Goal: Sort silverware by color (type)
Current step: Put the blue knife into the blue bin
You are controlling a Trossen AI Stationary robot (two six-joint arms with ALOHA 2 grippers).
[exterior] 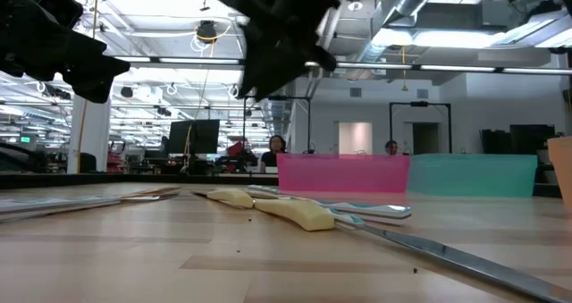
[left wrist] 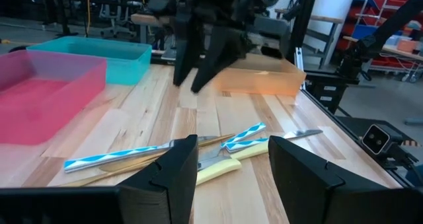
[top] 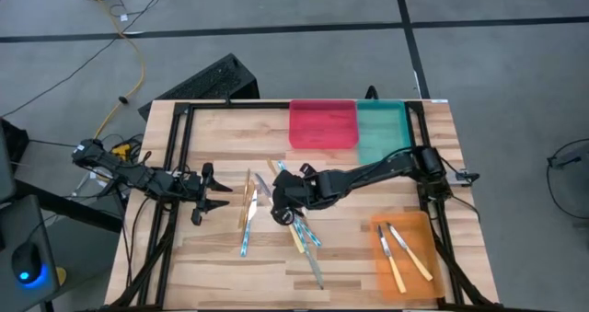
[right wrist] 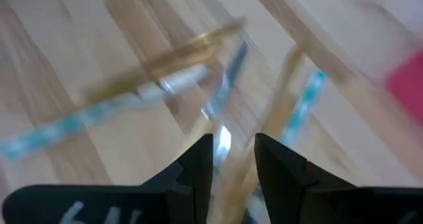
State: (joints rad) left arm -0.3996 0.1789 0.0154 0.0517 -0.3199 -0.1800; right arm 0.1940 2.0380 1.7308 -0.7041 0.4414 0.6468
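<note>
The silverware [top: 293,227] lies in a loose pile mid-table: blue-striped handles [left wrist: 119,156], yellow-handled knives [left wrist: 215,172] and thin wooden sticks [top: 248,202], crossing one another flat on the wood. My right gripper [top: 280,209] hovers open just above the pile's far part; its wrist view shows its fingers [right wrist: 233,141] over the crossed pieces, with nothing between them. It hangs clear of the table in the low view [exterior: 268,75]. My left gripper [top: 219,194] waits open to the left of the pile, pointing at it [left wrist: 231,148].
A red tray [top: 322,123] and a teal tray [top: 382,128] stand side by side at the far edge. An orange tray [top: 419,225] at the near right holds two yellow-handled knives [top: 394,261]. People show in the room beyond the table.
</note>
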